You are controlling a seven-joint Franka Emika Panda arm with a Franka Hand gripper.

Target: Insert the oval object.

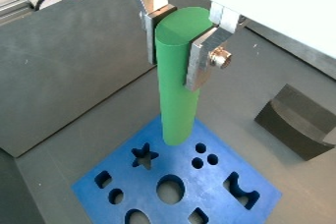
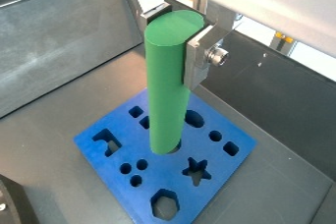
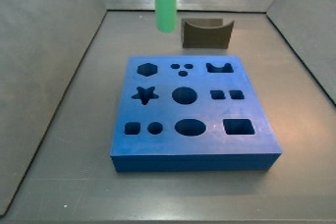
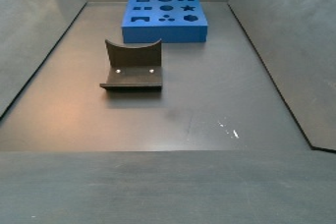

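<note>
Gripping oval object (image 1: 178,76) near its top end, pincer (image 1: 184,39) closed on it, silver fingers (image 1: 207,59) pressing either side. Rod hangs upright below pincer, over blue block (image 2: 132,174), lower end above cut-out face, not in any hole. Bright green, smooth, long, rounded section. Dark grey U-shaped block (image 3: 206,33) sits apart on worktop (image 4: 197,110).

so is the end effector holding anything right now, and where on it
Yes. The end effector is shut on the oval object, the green rod, gripping it near its upper end. The rod hangs upright with its lower end above the blue block, as both wrist views show.
</note>
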